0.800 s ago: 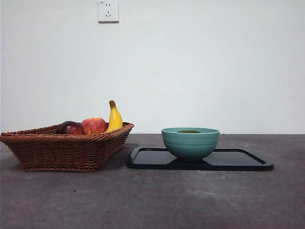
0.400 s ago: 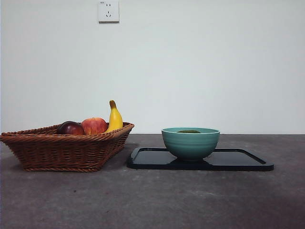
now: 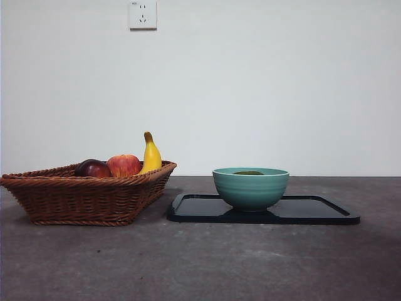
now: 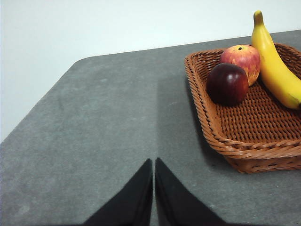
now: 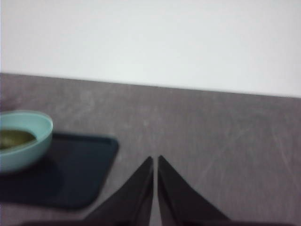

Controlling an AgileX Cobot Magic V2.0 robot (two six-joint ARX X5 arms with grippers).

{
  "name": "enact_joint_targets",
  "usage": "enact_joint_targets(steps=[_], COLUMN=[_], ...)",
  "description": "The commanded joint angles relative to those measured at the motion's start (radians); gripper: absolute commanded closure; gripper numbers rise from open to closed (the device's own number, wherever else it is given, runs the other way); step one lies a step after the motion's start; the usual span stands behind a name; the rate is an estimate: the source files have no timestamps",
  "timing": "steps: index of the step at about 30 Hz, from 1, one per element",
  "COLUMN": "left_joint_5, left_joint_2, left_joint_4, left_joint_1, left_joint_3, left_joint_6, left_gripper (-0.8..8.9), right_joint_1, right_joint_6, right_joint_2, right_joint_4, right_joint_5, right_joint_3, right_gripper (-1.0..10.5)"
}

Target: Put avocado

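Observation:
The avocado [image 3: 249,172] lies inside a teal bowl [image 3: 250,189]; only its dark green top shows over the rim in the front view. From the right wrist, the avocado [image 5: 14,138] shows in the bowl [image 5: 28,146] on the black tray [image 5: 70,176]. My right gripper [image 5: 154,160] is shut, over bare table off to the side of the tray, holding nothing. With its jaws pressed together, my left gripper [image 4: 154,162] is shut and empty above the table beside the wicker basket [image 4: 244,141]. Neither arm appears in the front view.
The basket [image 3: 81,194] stands at the left with a dark red-purple fruit [image 3: 93,168], a red apple [image 3: 123,165] and a banana [image 3: 150,153]. The tray [image 3: 313,213] lies right of it. A wall with a socket [image 3: 142,14] rises behind the table.

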State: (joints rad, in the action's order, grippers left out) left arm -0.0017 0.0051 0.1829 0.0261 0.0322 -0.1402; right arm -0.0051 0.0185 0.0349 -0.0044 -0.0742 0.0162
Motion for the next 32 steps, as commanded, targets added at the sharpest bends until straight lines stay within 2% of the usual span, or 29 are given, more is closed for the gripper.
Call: enact_joint_targets(steps=[1, 6, 15, 32], left_joint_5=[-0.002, -0.002, -0.002, -0.002], left_joint_2=[-0.002, -0.002, -0.002, -0.002], left_joint_4=[0.005, 0.005, 0.005, 0.005], left_joint_1=[0.002, 0.002, 0.002, 0.002], left_joint_3=[-0.021, -0.021, -0.021, -0.021], left_joint_6=[0.003, 0.003, 0.003, 0.003], left_gripper=[8.05, 8.05, 8.05, 8.05], right_joint_1=[0.000, 0.000, 0.000, 0.002], right_joint_6=[-0.011, -0.012, -0.011, -0.011], right_joint_2=[-0.019, -0.031, -0.031, -0.031], right_joint_4=[-0.021, -0.042, -0.175, -0.153], right_joint_5=[0.005, 0.004, 0.005, 0.003], right_joint_3=[-0.006, -0.006, -0.006, -0.005], right_gripper=[9.4, 9.4, 9.4, 9.4])
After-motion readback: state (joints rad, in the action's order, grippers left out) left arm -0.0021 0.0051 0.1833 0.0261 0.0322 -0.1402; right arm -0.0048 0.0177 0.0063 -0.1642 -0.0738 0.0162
